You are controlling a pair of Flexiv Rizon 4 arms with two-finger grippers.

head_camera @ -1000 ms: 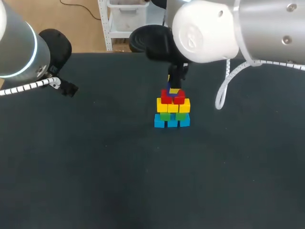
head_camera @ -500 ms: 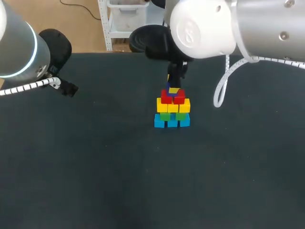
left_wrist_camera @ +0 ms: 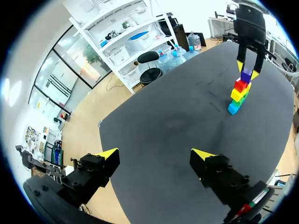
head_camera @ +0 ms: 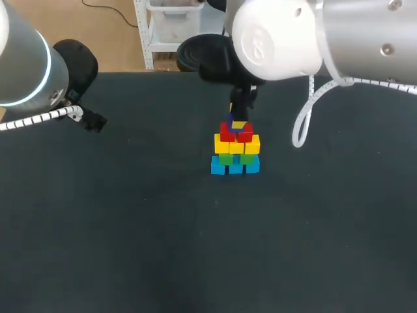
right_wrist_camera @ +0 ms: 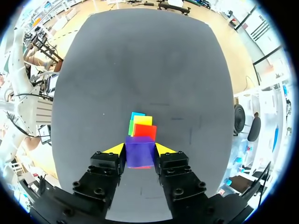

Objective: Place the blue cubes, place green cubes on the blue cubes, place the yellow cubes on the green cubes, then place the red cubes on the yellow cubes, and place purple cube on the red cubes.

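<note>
A stack of cubes stands mid-table: blue cubes [head_camera: 234,167] at the base, then green [head_camera: 233,158], yellow [head_camera: 236,145] and red cubes [head_camera: 236,134]. My right gripper [head_camera: 236,121] hangs straight over the stack, shut on a purple cube [right_wrist_camera: 139,151] that sits at the top of the red cubes [right_wrist_camera: 145,131]; whether it rests on them I cannot tell. In the left wrist view the purple cube [left_wrist_camera: 245,75] shows between the right arm's yellow tips. My left gripper [left_wrist_camera: 154,154] is open and empty, far off at the table's left side.
The dark table [head_camera: 130,228] is bare around the stack. My left arm [head_camera: 26,65] stays at the far left edge, and the right arm's white elbow [head_camera: 280,39] looms over the back of the table.
The right arm's elbow has shifted very slightly to the left. The gripper, the purple cube and the stack have stayed where they were.
</note>
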